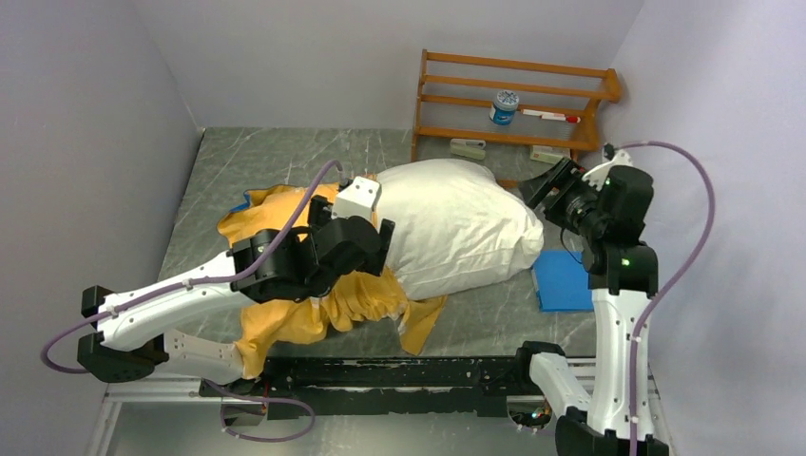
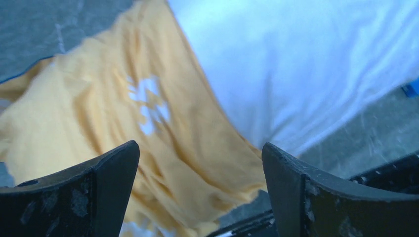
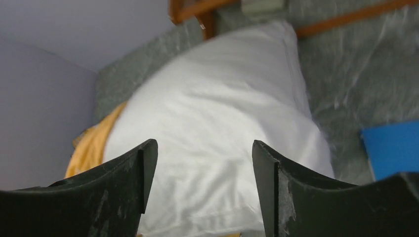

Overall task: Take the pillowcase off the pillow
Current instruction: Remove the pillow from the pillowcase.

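Note:
The white pillow (image 1: 456,223) lies across the middle of the table, most of it bare. The pillowcase (image 1: 285,318), yellow-orange side out, is bunched at the pillow's left end and along its front edge. A sliver of its blue side shows at the far left. My left arm hides where the two meet. My left gripper (image 1: 380,249) is open and empty over the yellow fabric (image 2: 148,128), next to the pillow (image 2: 296,64). My right gripper (image 1: 542,185) is open and empty above the pillow's right end (image 3: 217,108). The pillowcase (image 3: 94,143) shows beyond it.
A small flat blue pad (image 1: 561,280) lies right of the pillow, also in the right wrist view (image 3: 390,148). A wooden rack (image 1: 513,104) stands at the back right with a jar (image 1: 504,106) and a marker (image 1: 549,116). Walls close in left and right.

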Robot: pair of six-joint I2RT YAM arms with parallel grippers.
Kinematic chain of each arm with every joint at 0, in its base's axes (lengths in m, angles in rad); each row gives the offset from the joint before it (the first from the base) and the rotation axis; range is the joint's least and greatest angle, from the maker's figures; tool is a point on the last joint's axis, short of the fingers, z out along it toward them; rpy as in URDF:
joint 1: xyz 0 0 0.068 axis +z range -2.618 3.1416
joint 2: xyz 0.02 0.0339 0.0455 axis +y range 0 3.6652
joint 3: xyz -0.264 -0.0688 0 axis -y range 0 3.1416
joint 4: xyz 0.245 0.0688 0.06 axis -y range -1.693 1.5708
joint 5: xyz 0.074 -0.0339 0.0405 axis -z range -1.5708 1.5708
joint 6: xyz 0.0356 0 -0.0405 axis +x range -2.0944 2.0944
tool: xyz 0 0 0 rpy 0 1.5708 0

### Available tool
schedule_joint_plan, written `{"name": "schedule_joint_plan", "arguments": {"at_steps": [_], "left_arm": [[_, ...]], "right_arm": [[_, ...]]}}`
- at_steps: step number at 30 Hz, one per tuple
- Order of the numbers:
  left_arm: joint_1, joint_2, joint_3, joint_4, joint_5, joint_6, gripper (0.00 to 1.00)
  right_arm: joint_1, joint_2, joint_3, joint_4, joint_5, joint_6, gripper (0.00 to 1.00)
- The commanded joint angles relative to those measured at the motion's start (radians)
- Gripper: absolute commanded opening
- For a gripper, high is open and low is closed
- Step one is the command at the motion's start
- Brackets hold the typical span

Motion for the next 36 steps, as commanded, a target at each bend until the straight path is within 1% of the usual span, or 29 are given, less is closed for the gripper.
{"name": "schedule_joint_plan", "arguments": {"at_steps": [1, 2, 5, 6, 8, 10, 11, 12, 14, 16, 17, 19, 20, 22, 23, 26, 27, 28, 29, 30, 32, 34, 36], "left_arm": [[0.045, -0.014, 0.014, -0.017, -0.106, 0.086, 0.97], [0.081, -0.022, 0.004, 0.016, -0.069, 0.120, 0.97], [0.246, -0.026, -0.011, 0.090, 0.096, 0.200, 0.97], [0.288, -0.023, -0.016, 0.103, 0.130, 0.211, 0.97], [0.358, -0.025, -0.039, 0.158, 0.198, 0.248, 0.97], [0.432, -0.027, -0.057, 0.212, 0.272, 0.274, 0.97], [0.469, -0.024, -0.062, 0.235, 0.312, 0.286, 0.97], [0.505, -0.017, -0.063, 0.254, 0.351, 0.296, 0.97], [0.564, 0.004, -0.066, 0.302, 0.420, 0.313, 0.97], [0.601, 0.031, -0.074, 0.346, 0.490, 0.329, 0.97], [0.620, 0.046, -0.077, 0.358, 0.518, 0.331, 0.97], [0.652, 0.069, -0.087, 0.380, 0.585, 0.335, 0.97], [0.666, 0.079, -0.098, 0.397, 0.616, 0.342, 0.97], [0.688, 0.104, -0.113, 0.405, 0.663, 0.347, 0.97], [0.695, 0.117, -0.121, 0.408, 0.675, 0.346, 0.97], [0.698, 0.160, -0.172, 0.432, 0.718, 0.351, 0.97], [0.698, 0.176, -0.184, 0.420, 0.749, 0.351, 0.97], [0.698, 0.189, -0.202, 0.406, 0.775, 0.348, 0.95], [0.697, 0.192, -0.242, 0.412, 0.808, 0.338, 0.88], [0.697, 0.185, -0.291, 0.427, 0.835, 0.322, 0.74], [0.696, 0.142, -0.399, 0.468, 0.861, 0.273, 0.36], [0.695, 0.069, -0.494, 0.509, 0.863, 0.233, 0.07], [0.695, -0.019, -0.558, 0.521, 0.845, 0.215, 0.05]], "right_arm": [[-0.006, 0.020, 0.091, 0.017, -0.044, -0.037, 0.75], [-0.005, 0.033, 0.095, 0.046, -0.101, -0.045, 0.76], [0.004, 0.112, 0.117, 0.090, -0.248, -0.025, 0.77], [0.021, 0.146, 0.128, 0.092, -0.259, -0.026, 0.77], [0.091, 0.218, 0.142, 0.111, -0.202, -0.032, 0.78], [0.237, 0.293, 0.160, 0.109, -0.063, -0.055, 0.82], [0.306, 0.342, 0.167, 0.105, -0.020, -0.074, 0.87], [0.352, 0.392, 0.167, 0.100, -0.005, -0.079, 0.90], [0.407, 0.483, 0.134, 0.097, 0.018, -0.063, 0.89], [0.449, 0.521, 0.026, 0.106, 0.097, -0.047, 0.84], [0.466, 0.515, -0.048, 0.108, 0.136, -0.041, 0.80], [0.503, 0.459, -0.225, 0.139, 0.154, -0.024, 0.69], [0.516, 0.413, -0.324, 0.158, 0.144, 0.002, 0.62], [0.545, 0.306, -0.515, 0.210, 0.097, 0.081, 0.42], [0.561, 0.246, -0.606, 0.250, 0.085, 0.128, 0.37], [0.584, 0.088, -0.810, 0.270, 0.046, 0.226, 0.37], [0.584, 0.052, -0.848, 0.260, 0.042, 0.246, 0.38], [0.583, 0.021, -0.867, 0.249, 0.040, 0.256, 0.39], [0.583, -0.001, -0.867, 0.237, 0.035, 0.260, 0.40], [0.584, -0.015, -0.845, 0.223, 0.033, 0.259, 0.42], [0.584, -0.012, -0.749, 0.193, 0.033, 0.231, 0.46], [0.584, 0.036, -0.581, 0.137, 0.059, 0.180, 0.53], [0.584, 0.103, -0.346, 0.084, 0.074, 0.101, 0.67]]}}
